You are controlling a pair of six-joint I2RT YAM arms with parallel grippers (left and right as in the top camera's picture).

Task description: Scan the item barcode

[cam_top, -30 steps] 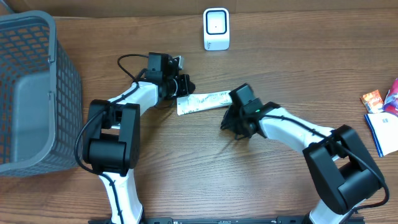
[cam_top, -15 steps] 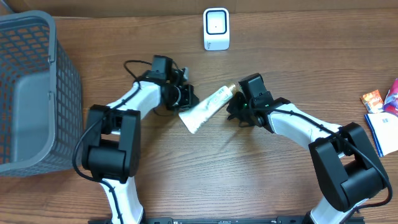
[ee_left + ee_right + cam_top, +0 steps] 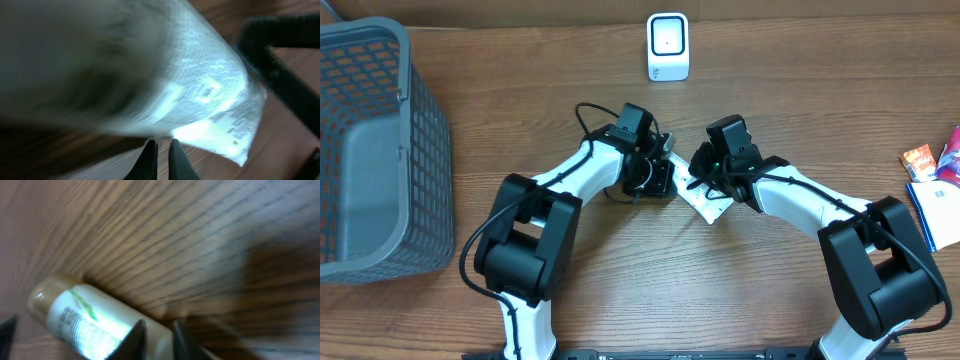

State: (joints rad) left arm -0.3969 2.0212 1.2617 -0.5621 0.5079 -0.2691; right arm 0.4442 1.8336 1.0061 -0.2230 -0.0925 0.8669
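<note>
The white tube [image 3: 708,203] is found near the middle of the table [image 3: 640,300], set slantwise to its edges, between the two grippers. The left gripper [image 3: 658,178] is seen with its fingertips [image 3: 150,155] pressed together right at the tube's edge; whether the tube is pinched there cannot be told. The right gripper [image 3: 703,172] is held over the tube, its fingertips partly open; whether the tube is squeezed between them cannot be told. The scanner [image 3: 668,46] is stood at the far edge, well apart from the tube. A grey basket [image 3: 420,130] is placed at the left edge, and small packets [image 3: 932,170] are laid at the right edge.
</note>
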